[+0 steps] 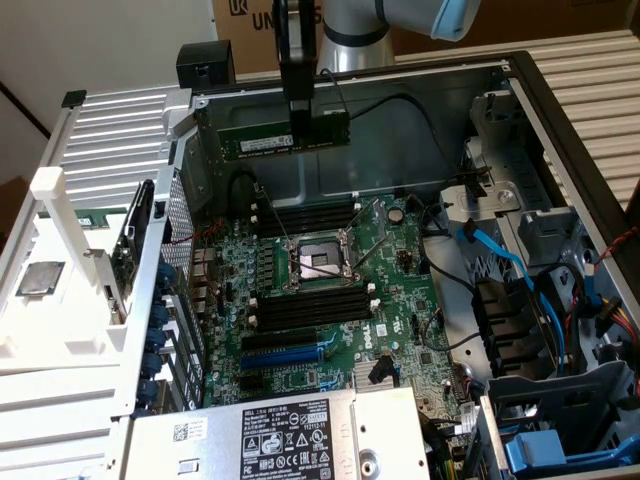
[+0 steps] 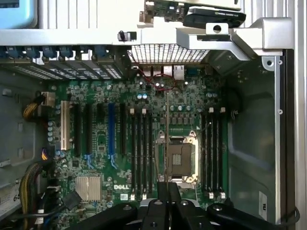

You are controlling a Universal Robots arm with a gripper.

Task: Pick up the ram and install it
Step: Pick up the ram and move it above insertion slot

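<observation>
Gripper (image 1: 302,138) is clamped on the ram (image 1: 255,143), top middle of frame. Pickup looks done; seating needs it square over a slot (image 1: 310,305)

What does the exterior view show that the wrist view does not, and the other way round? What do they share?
Exterior view: the flat side of the ram, clamped in the gripper and held clear above the motherboard, plus the labelled power supply and blue cables.
Wrist view: a white expansion slot.
Both: the CPU socket, the blue expansion slot and the empty black memory slots.
</observation>
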